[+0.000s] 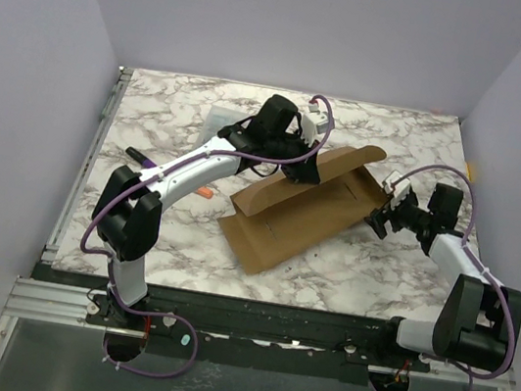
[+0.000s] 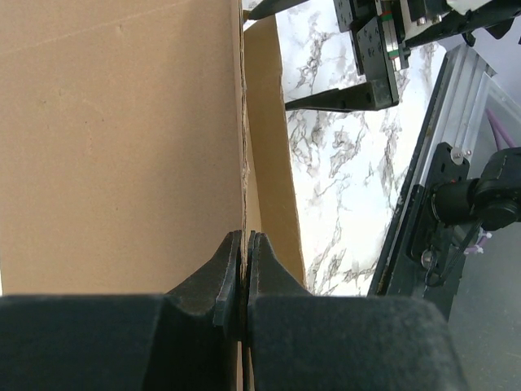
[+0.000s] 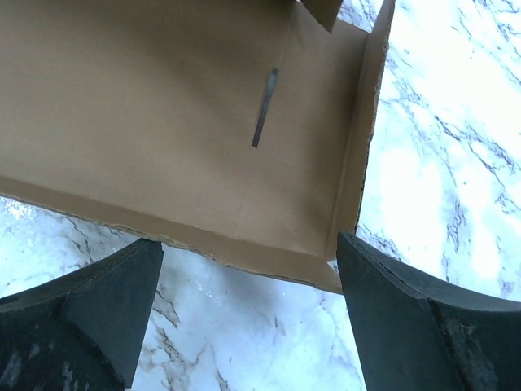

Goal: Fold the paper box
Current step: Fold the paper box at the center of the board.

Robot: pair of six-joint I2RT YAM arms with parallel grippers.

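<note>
My right gripper [image 3: 248, 242], spread wide, faces the brown cardboard paper box [image 3: 163, 114] just ahead (left gripper [image 2: 245, 240] pinches a raised flap).

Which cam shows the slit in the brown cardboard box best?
Right wrist: the narrow dark slit is close and sharp inside the plain brown cardboard box. Top external shows the whole box, but the slit is too small to tell there. Left wrist shows only a bare panel, no slit.

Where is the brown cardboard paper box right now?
In the top view, the paper box lies mid-table, its far edge pinched by the left gripper, the open right gripper close beside its right edge.
</note>
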